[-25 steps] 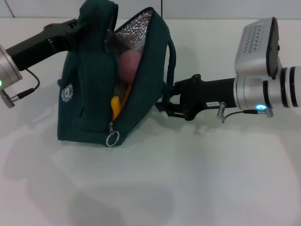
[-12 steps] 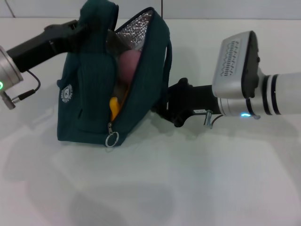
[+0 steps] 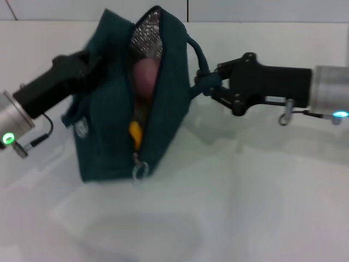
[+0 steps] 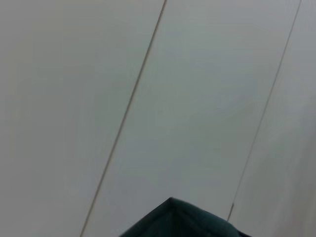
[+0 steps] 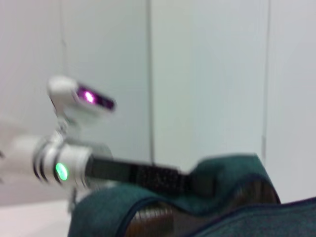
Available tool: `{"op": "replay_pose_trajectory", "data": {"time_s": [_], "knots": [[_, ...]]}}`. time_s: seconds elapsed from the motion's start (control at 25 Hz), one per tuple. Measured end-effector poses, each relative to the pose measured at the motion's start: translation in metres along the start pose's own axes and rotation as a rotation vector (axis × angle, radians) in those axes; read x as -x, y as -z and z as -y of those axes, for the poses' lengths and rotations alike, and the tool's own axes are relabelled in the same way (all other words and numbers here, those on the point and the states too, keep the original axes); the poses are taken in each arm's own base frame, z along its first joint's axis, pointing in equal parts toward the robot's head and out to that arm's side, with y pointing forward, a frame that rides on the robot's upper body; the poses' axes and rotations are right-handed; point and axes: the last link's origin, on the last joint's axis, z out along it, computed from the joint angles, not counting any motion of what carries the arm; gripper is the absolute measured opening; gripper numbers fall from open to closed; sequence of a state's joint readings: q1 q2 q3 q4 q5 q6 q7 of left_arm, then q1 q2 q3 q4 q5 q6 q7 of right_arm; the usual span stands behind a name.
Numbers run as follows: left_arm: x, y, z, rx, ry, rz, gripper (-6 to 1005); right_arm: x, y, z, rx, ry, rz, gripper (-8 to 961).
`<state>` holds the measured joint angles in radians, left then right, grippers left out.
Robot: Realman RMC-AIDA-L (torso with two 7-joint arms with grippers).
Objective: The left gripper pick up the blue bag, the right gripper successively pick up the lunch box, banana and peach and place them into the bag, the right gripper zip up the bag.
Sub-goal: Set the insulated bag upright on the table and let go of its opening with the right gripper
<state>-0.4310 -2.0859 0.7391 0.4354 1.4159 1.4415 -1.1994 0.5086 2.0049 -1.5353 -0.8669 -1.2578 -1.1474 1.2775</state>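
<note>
The blue bag [image 3: 112, 125] stands on the white table, its mouth open and its silver lining showing. Inside it I see the pink peach [image 3: 146, 76] near the top and the yellow banana [image 3: 135, 134] lower down. The lunch box is hidden. My left gripper [image 3: 88, 61] is shut on the bag's upper left side, its fingertips buried in the fabric. My right gripper [image 3: 206, 83] comes in from the right and is shut on the bag's dark strap [image 3: 197, 54]. The zipper's ring pull [image 3: 140, 170] hangs at the bag's lower front. The right wrist view shows the bag's rim [image 5: 197, 210].
White table [image 3: 245, 207] stretches in front and to the right of the bag. A pale panelled wall [image 4: 148, 98] rises behind. The right wrist view shows my left arm [image 5: 74, 163] with a green light, beyond the bag. A tip of the bag's fabric [image 4: 180, 222] shows in the left wrist view.
My right gripper rose from the bag's lower right side to its strap and closed on it. The bag swung more upright and shifted right. My left arm dropped lower.
</note>
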Motion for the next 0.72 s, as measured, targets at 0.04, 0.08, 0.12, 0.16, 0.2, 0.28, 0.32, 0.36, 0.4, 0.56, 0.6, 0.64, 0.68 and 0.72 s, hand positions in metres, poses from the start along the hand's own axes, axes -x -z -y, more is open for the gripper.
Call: {"op": "replay_pose_trajectory", "data": {"time_s": [0.04, 0.08, 0.12, 0.16, 0.2, 0.28, 0.32, 0.36, 0.4, 0.56, 0.6, 0.64, 0.68, 0.72], "knots": [[0.004, 0.002, -0.002, 0.000, 0.008, -0.011, 179, 0.003, 0.007, 0.001, 0.022, -0.013, 0.016, 67], [0.009, 0.005, -0.004, -0.004, 0.014, -0.020, 179, 0.004, 0.010, 0.001, 0.031, -0.018, 0.021, 66], [0.012, 0.007, -0.006, -0.008, 0.008, -0.030, 180, 0.006, 0.014, 0.003, 0.038, -0.028, 0.031, 65], [0.015, 0.009, -0.007, -0.012, 0.001, -0.037, 180, 0.007, 0.018, 0.005, 0.037, -0.035, 0.037, 65], [0.018, 0.011, -0.010, -0.012, -0.011, -0.048, 180, 0.008, 0.020, 0.006, 0.036, -0.042, 0.045, 65], [0.022, 0.017, -0.015, -0.012, -0.028, -0.079, 181, 0.010, 0.023, 0.007, 0.037, -0.049, 0.055, 66], [0.023, 0.019, -0.016, -0.014, -0.035, -0.087, 181, 0.011, 0.025, 0.008, 0.040, -0.049, 0.057, 66], [0.024, 0.021, -0.017, -0.018, -0.044, -0.097, 181, 0.013, 0.024, 0.009, 0.040, -0.051, 0.057, 66], [0.025, 0.023, -0.018, -0.024, -0.055, -0.104, 181, 0.013, 0.024, 0.009, 0.040, -0.051, 0.057, 65], [0.033, 0.025, -0.022, -0.037, -0.066, -0.109, 182, 0.013, 0.020, 0.012, 0.058, -0.072, 0.041, 64], [0.034, 0.025, -0.023, -0.038, -0.065, -0.107, 183, 0.011, 0.019, 0.011, 0.062, -0.076, 0.031, 64], [0.035, 0.025, -0.023, -0.038, -0.065, -0.106, 183, 0.008, 0.016, 0.010, 0.066, -0.076, 0.019, 63], [0.037, 0.025, -0.024, -0.040, -0.063, -0.105, 183, 0.005, 0.014, 0.008, 0.069, -0.077, 0.008, 63], [0.038, 0.026, -0.024, -0.043, -0.061, -0.106, 184, 0.003, 0.013, 0.007, 0.067, -0.076, -0.001, 63]]}}
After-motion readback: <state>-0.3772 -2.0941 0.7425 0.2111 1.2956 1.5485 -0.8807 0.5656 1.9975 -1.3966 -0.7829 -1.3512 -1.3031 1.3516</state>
